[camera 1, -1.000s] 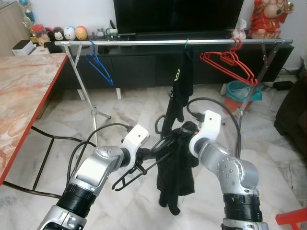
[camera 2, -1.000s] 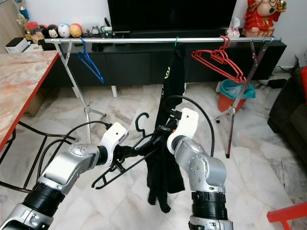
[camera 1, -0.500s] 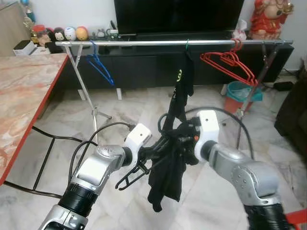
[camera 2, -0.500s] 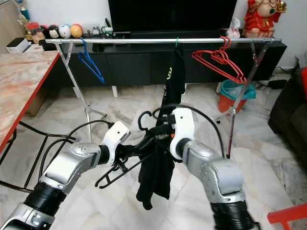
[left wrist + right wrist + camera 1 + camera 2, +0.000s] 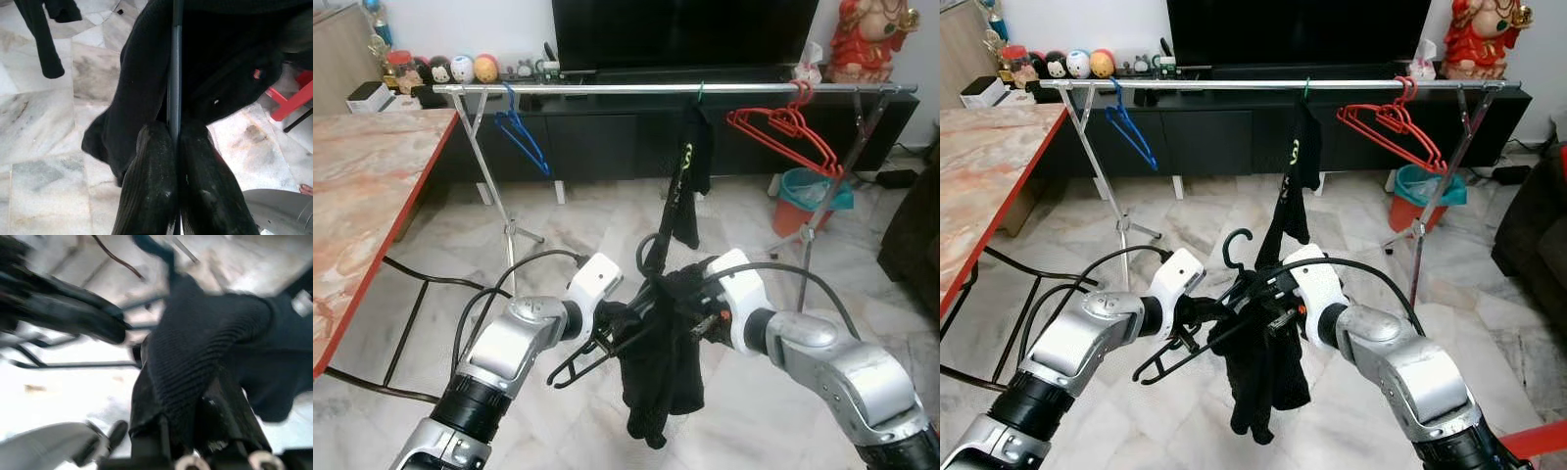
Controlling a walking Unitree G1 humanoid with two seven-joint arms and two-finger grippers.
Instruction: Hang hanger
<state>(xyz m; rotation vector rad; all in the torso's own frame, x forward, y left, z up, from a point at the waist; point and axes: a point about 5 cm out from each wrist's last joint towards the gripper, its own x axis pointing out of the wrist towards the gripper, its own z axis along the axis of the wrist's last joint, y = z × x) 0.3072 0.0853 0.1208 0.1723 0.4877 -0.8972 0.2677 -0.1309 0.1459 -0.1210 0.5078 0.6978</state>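
A black hanger (image 5: 1163, 360) is held low in front of me, its hook (image 5: 1237, 245) pointing up. My left gripper (image 5: 619, 318) is shut on the hanger's rod (image 5: 174, 93), the fingers (image 5: 151, 171) pressed against it from both sides. A black garment (image 5: 661, 382) drapes over the hanger's right side and hangs toward the floor. My right gripper (image 5: 693, 321) is shut on a bunch of this cloth (image 5: 205, 342). Beyond, a metal rail (image 5: 607, 88) carries a blue hanger (image 5: 524, 137), another black garment (image 5: 683, 186) and red hangers (image 5: 783, 132).
A marbled table with a red edge (image 5: 362, 186) stands to the left. The rack's legs (image 5: 499, 211) stand on the tiled floor before a dark TV cabinet (image 5: 607, 147). A teal-lined red bin (image 5: 808, 191), a dark sofa (image 5: 920, 245) and a red stool corner (image 5: 1538, 441) are to the right.
My right arm has swung out to the right, still gripping the cloth. The garment still hangs at about the same height. The left gripper has barely moved.
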